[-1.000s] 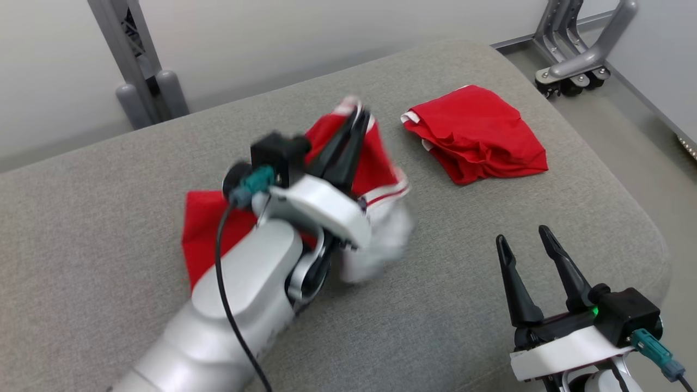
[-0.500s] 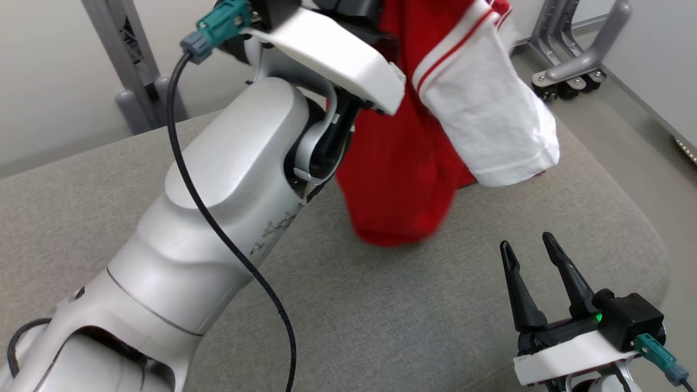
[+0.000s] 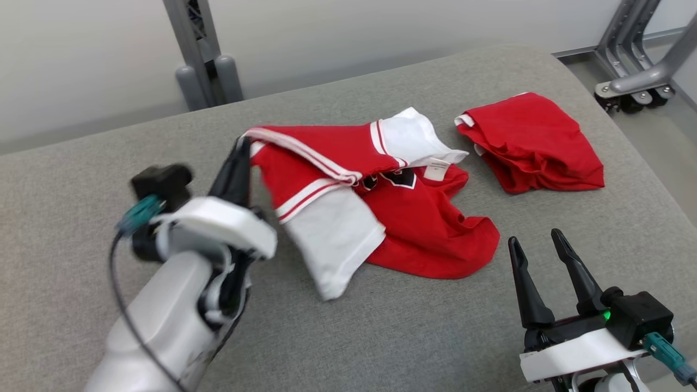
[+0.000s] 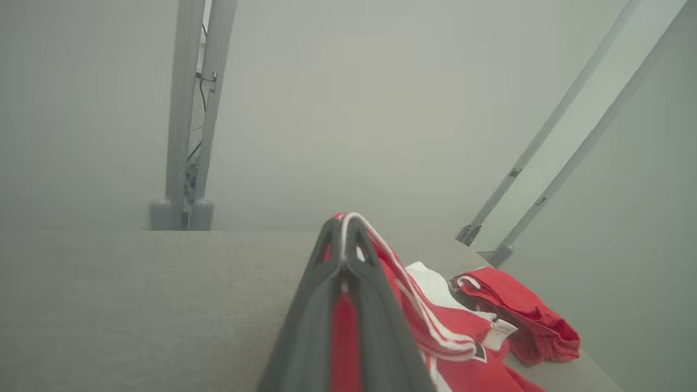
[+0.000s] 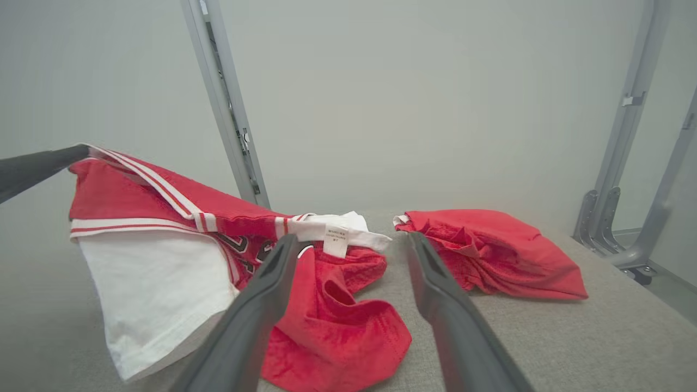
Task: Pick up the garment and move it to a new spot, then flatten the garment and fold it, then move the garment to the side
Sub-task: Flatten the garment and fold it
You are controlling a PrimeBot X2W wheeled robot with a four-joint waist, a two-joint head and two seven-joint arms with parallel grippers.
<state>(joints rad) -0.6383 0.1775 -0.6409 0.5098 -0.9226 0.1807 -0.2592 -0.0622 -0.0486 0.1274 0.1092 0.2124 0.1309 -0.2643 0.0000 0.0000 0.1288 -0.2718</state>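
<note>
The garment [image 3: 425,223], a red jersey with white sleeves and striped trim, lies crumpled in the middle of the grey cushion [image 3: 381,337]. One striped edge is lifted and stretched to the left. My left gripper [image 3: 243,148] is shut on that edge, low over the cushion at the garment's left end. In the left wrist view the closed left gripper [image 4: 343,224] pinches the striped hem, and the garment [image 4: 463,332] trails off to the right. My right gripper [image 3: 535,239] stands open at the lower right, just short of the garment's near edge, with nothing between its fingers [image 5: 256,305].
A second red garment [image 3: 533,141] lies folded at the cushion's far right. Grey metal stands rise behind the cushion at the back left [image 3: 204,65] and the back right [image 3: 637,71]. The cushion's rounded right edge drops to the floor [image 3: 675,163].
My left arm has come down and to the left from high up, still gripping the garment. The garment hung in the air; most of it now rests on the cushion. The head view has shifted.
</note>
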